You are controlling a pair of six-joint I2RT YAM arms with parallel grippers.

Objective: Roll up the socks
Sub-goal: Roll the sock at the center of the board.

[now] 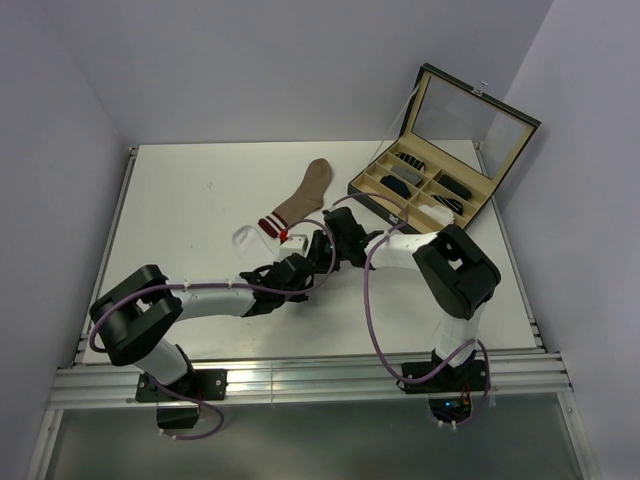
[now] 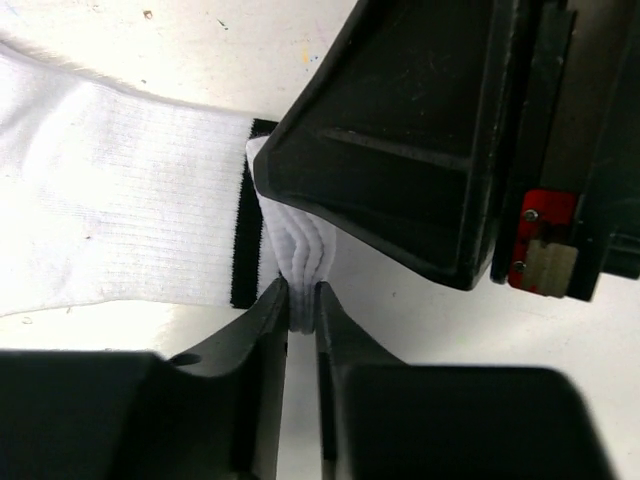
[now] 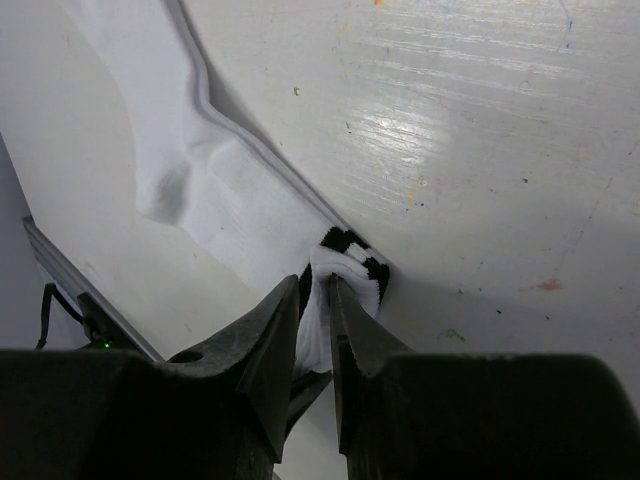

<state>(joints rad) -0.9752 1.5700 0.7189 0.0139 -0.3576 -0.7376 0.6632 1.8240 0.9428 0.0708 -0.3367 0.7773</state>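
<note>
One white table (image 1: pixel 200 190). One compartmented box (image 1: pixel 465 110), lid propped open, dark sock rolls (image 1: pixel 412 160) in its cells. One tan-brown sock (image 1: pixel 308 195), striped cuff, lying flat just left of the box. One white sock (image 1: pixel 246 240), further left of the box, partly under the arms. The left gripper (image 1: pixel 300 258) and right gripper (image 1: pixel 312 243) meet beside it, left of the box.

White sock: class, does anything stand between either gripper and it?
Nothing visible does. The left gripper and the right gripper both pinch the white sock by its striped cuff, fabric caught between their jaws.
</note>
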